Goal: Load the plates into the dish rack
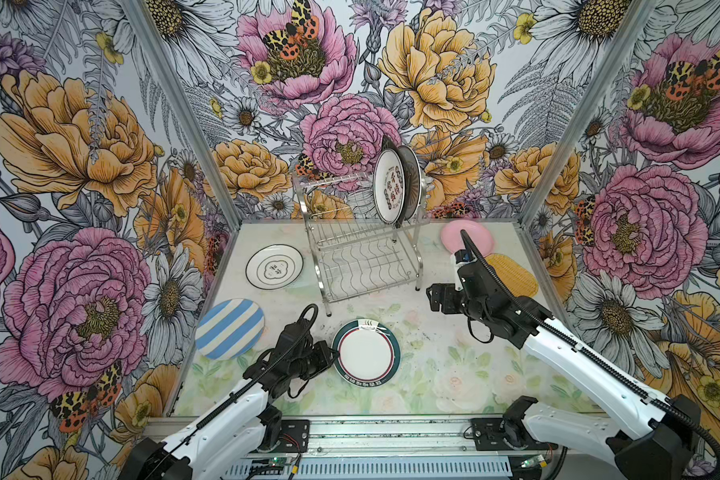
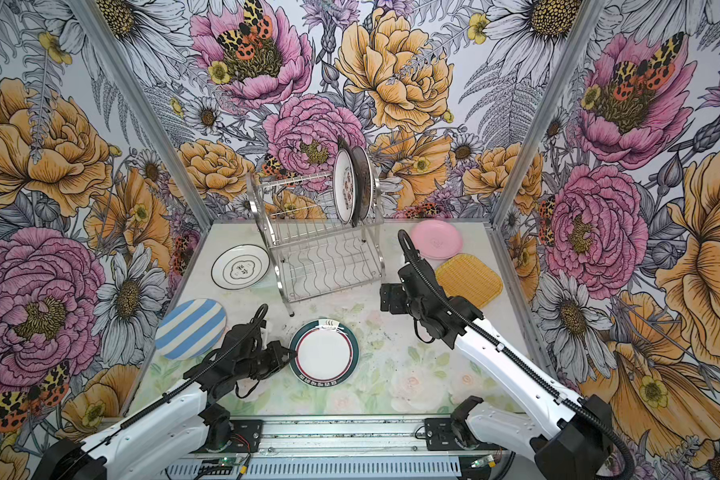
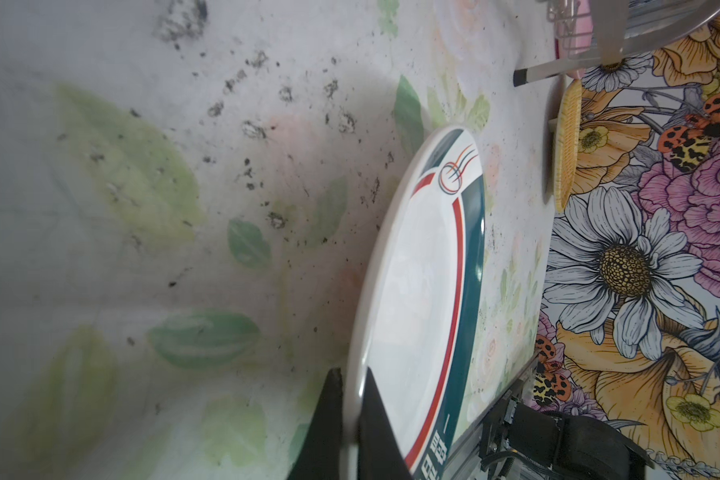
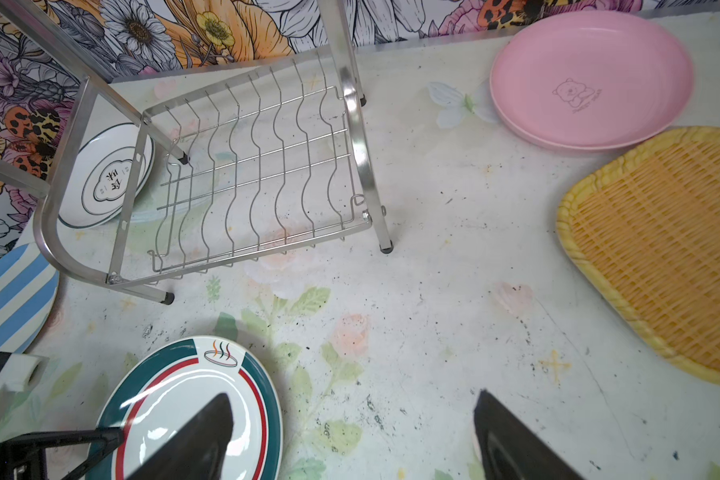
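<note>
- Flowered walls (image 1: 80, 166) enclose a pale floral table (image 1: 433, 374).
- Both top views: the dish rack (image 1: 362, 257) stands at back centre. At the right end of its upper tier, a printed white plate (image 1: 388, 187) and a dark plate (image 1: 413, 178) stand upright, side by side.
- Flat on the table lie a black-rimmed white plate (image 1: 274, 266) just left of the rack, a striped plate (image 1: 229, 328) at front left, and a green-rimmed plate (image 1: 366, 353) at front centre. A pink plate (image 1: 474, 235) and a yellow woven plate (image 1: 514, 276) lie right of the rack, just beside each other.
- The left gripper (image 1: 334, 353) meets the green-rimmed plate's left rim. The right gripper (image 1: 433, 297) hangs right of the rack's front foot.
- Left wrist view: the fingers (image 3: 377, 424) are clamped on the green-rimmed plate's rim, one on each face.
- Right wrist view: the right gripper's fingers (image 4: 512, 436) are spread wide and hold nothing, above bare table between the green-rimmed and yellow woven plates.
</note>
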Robot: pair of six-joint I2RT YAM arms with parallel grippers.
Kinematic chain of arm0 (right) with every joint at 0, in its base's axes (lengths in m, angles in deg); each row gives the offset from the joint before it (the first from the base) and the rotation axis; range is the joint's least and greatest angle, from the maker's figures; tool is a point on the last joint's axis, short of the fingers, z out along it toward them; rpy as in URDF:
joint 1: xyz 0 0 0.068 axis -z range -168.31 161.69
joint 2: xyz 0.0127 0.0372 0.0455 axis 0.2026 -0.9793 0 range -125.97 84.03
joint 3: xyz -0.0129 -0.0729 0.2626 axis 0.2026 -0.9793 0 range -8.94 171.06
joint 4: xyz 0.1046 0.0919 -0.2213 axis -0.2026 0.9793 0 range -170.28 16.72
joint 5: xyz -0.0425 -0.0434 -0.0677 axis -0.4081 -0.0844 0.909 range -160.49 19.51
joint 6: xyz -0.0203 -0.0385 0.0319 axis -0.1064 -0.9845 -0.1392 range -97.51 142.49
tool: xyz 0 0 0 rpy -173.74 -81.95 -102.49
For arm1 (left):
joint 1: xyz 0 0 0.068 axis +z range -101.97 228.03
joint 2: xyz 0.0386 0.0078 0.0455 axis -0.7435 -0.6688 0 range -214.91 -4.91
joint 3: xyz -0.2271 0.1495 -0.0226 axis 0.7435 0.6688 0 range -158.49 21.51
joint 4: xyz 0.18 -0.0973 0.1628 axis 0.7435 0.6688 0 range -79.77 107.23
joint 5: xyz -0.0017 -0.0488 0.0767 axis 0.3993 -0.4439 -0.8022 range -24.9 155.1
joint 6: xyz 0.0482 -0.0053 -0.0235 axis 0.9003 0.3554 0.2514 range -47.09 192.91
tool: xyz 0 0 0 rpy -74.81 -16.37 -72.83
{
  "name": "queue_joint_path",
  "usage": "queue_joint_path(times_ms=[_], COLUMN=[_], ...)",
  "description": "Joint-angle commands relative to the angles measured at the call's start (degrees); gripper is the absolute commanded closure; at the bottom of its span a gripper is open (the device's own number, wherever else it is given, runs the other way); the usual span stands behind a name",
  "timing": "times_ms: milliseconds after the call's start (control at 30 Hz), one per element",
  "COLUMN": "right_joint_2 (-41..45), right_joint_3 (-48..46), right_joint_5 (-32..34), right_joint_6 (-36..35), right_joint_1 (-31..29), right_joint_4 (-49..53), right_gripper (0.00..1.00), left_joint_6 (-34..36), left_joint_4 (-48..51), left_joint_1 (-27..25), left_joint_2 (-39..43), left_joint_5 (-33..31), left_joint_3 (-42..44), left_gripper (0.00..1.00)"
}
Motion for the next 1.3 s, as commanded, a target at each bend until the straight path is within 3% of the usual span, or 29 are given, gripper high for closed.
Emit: queue_joint_path(times_ms=[0,333,667,900,1067,1267], right_joint_2=[-1.12,-8.03,-10.10,-10.81,-10.97,-11.33], right_joint_3=[-0.83,-3.34,-4.26,-4.39,-4.84,-5.35], right_joint_5=[-6.32,-31.30,-40.33,-43.77,-46.53,-49.45], right_joint_6=[0.88,-0.44,-0.03,1.07,2.31,2.97], right_joint_1=[0.81,2.75,2.62,2.74,2.93,2.97], right_joint_4=[-0.87,-4.51,-8.69,-11.56,-13.82,-15.60], right_gripper=[0.07,0.05,0.09,0.25,0.44,0.55], left_joint_6=[-0.66,-0.68,0.55,0.20,0.28,0.38], left_joint_4=[-2.27,-5.91,-10.80,-16.86,-18.57,-19.48], left_joint_1=[-0.39,-0.35,0.06,0.63,0.72,0.73], left_joint_2=[2.33,4.54,2.40,-1.25,-2.66,-2.76], left_joint_5=[2.33,5.94,9.48,12.56,13.72,14.38], left_joint_3=[-1.09,-4.68,-8.55,-9.34,-9.86,-9.87], left_gripper=[1.00,1.00,1.00,1.00,1.00,1.00])
